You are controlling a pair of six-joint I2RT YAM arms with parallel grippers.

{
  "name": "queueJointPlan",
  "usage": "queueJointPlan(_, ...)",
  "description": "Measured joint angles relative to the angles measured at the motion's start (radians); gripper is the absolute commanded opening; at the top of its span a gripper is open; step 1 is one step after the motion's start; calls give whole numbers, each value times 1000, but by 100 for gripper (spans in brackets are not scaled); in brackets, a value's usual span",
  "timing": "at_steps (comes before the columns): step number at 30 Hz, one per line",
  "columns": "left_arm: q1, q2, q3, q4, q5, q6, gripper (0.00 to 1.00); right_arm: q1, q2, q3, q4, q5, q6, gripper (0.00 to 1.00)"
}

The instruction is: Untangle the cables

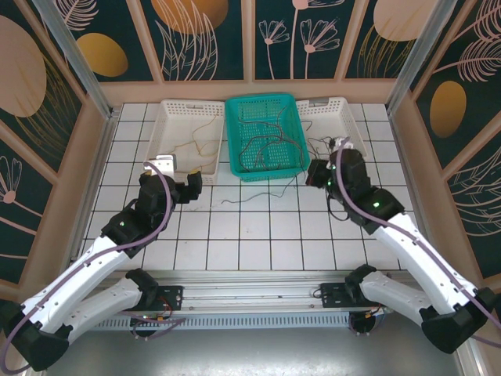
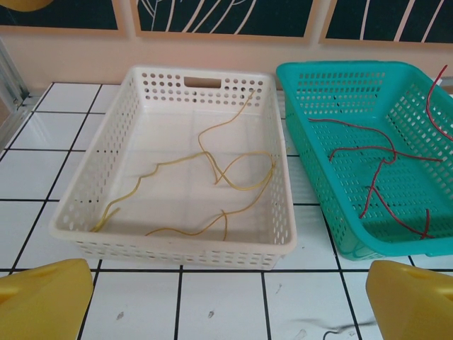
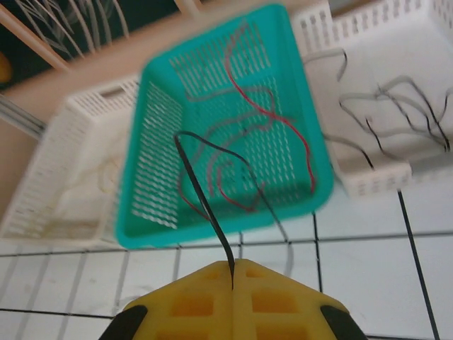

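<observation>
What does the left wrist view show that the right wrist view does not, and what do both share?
Left wrist view: thin yellow wires lying in a white perforated plastic basket, and the open left gripper holding nothing. Right wrist view: the right gripper shut on a thin black wire, and another white basket with dark wires. Both: the teal perforated plastic basket holding red wires.

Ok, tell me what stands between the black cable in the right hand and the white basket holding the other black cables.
Nothing visible does. The right hand pinches the black cable; only bare tile lies between it and the white basket, whose near wall must be cleared. The teal basket sits aside.
</observation>
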Motion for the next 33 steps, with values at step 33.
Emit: queueJointPlan(33, 0, 34, 0, 0, 0, 3, 99, -246, 679, 1129, -122, 261, -281, 0)
